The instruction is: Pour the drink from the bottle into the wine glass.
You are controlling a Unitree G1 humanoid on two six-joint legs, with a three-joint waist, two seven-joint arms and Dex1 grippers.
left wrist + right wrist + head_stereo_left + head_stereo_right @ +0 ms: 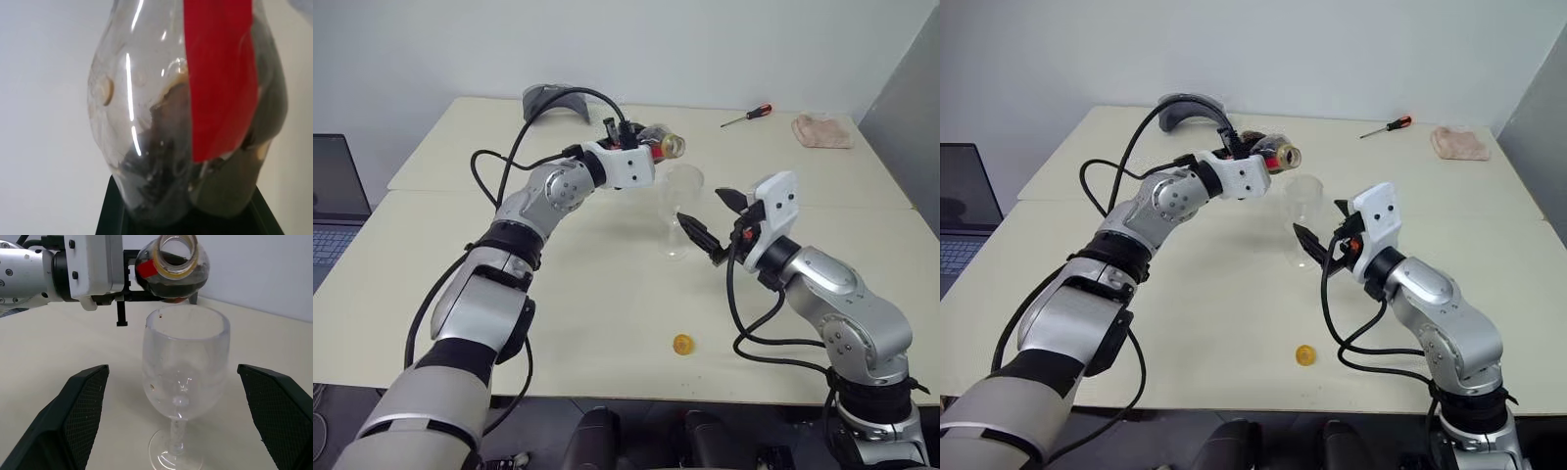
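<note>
My left gripper [631, 139] is shut on the bottle [658, 142], which is tipped on its side with no cap on. Its open mouth [174, 252] hangs just above the rim of the wine glass [185, 367]. The dark drink [171, 281] pools low in the bottle's belly, close to the neck; the red label [220, 83] faces the left wrist view. The glass stands upright on the table [587, 294] and holds only a few drops. My right gripper [698, 204] is open, one finger on each side of the glass bowl, with gaps to it.
A yellow cap [682, 344] lies on the table near the front edge. At the back right are a red-handled screwdriver [747, 116] and a pink cloth [822, 130]. A grey curved object [553, 101] sits at the back left, and a laptop [333, 196] stands off the table's left.
</note>
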